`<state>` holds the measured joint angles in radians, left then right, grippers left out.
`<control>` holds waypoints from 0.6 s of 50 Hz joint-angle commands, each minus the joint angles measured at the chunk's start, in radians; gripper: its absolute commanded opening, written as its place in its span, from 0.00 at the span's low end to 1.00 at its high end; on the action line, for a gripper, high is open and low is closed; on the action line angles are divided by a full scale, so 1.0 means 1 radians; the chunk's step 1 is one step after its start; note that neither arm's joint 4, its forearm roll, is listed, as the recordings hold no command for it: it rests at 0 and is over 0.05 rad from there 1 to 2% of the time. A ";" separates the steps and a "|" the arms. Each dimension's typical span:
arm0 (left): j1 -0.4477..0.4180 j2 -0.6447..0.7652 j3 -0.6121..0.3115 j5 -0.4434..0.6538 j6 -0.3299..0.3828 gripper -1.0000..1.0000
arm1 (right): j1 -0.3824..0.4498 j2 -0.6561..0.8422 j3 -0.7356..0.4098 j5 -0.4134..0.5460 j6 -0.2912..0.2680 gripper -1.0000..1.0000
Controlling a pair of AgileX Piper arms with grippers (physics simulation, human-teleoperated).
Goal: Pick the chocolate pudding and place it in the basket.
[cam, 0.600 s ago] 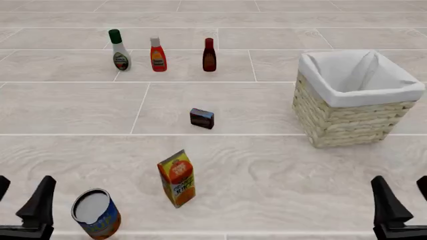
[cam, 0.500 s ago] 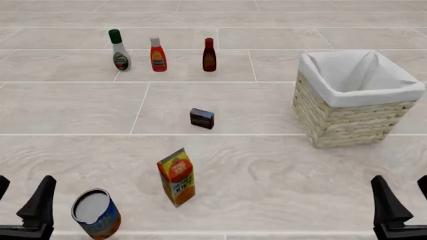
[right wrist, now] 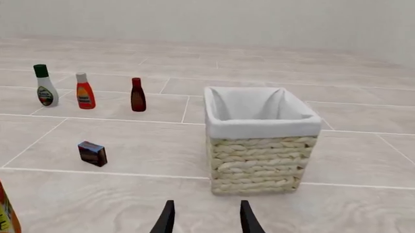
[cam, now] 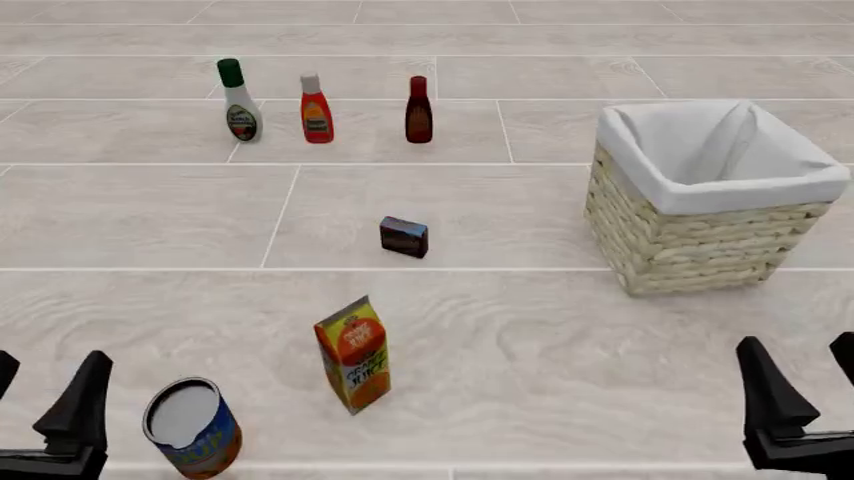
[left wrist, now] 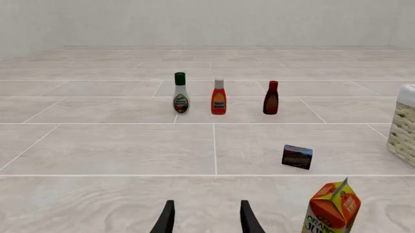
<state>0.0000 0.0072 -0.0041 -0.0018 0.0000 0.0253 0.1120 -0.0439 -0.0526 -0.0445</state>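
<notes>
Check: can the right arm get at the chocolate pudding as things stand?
Probably yes. The right gripper is open and empty, and the chocolate pudding stands alone on bare table. The basket sits right of that line, the orange juice carton left of it.

The juice carton [left wrist: 331, 209] carries the only legible print: "ORANGE" over the start of "JU", cut off by the left wrist view's edge. In the front view its lettering [cam: 355, 372] is too small to read. The bottle labels are blurred.
</notes>
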 commanded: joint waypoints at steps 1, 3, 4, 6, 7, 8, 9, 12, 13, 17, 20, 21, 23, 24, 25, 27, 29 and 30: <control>0.000 0.000 0.000 0.000 0.000 1.00 | 0.014 0.137 -0.033 -0.082 0.009 1.00; 0.000 0.000 0.000 0.000 0.000 1.00 | 0.015 0.155 -0.035 -0.093 0.012 1.00; 0.000 0.000 0.000 0.000 0.000 1.00 | 0.019 0.187 -0.043 -0.106 0.018 1.00; 0.000 0.000 0.000 0.000 0.000 1.00 | 0.037 0.228 -0.053 -0.126 0.025 1.00; 0.000 0.000 0.000 0.000 0.000 1.00 | 0.048 0.242 -0.056 -0.135 0.019 1.00; 0.000 0.000 0.000 0.000 0.000 1.00 | 0.049 0.241 -0.060 -0.134 0.013 1.00; 0.000 0.000 0.000 0.000 0.000 1.00 | 0.053 0.251 -0.068 -0.137 0.012 1.00; 0.000 0.000 0.000 0.000 0.000 1.00 | 0.064 0.283 -0.076 -0.155 0.008 1.00; 0.000 0.000 0.000 0.000 0.000 1.00 | 0.065 0.308 -0.083 -0.167 0.008 1.00; 0.000 0.000 0.000 0.000 0.000 1.00 | 0.080 0.382 -0.107 -0.193 0.021 1.00; 0.000 0.000 0.000 0.000 0.000 1.00 | 0.091 0.434 -0.124 -0.213 0.031 1.00; 0.000 0.000 0.000 0.000 0.000 1.00 | 0.094 0.451 -0.132 -0.218 0.030 1.00; 0.000 0.000 0.000 0.000 0.000 1.00 | 0.093 0.464 -0.137 -0.223 0.029 1.00; 0.000 0.000 0.000 0.000 0.000 1.00 | 0.095 0.479 -0.142 -0.229 0.031 1.00; 0.000 0.000 0.000 0.000 0.000 1.00 | 0.099 0.491 -0.148 -0.236 0.029 1.00; 0.000 0.000 0.000 0.000 0.000 1.00 | 0.109 0.507 -0.157 -0.244 0.026 1.00; 0.000 0.000 0.000 0.000 0.000 1.00 | 0.117 0.531 -0.167 -0.252 0.026 1.00; 0.000 0.000 0.000 0.000 0.000 1.00 | 0.124 0.538 -0.177 -0.252 0.026 1.00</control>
<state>0.0000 0.0075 -0.0043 -0.0019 0.0000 0.1143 0.5334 -0.1701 -0.2587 -0.0215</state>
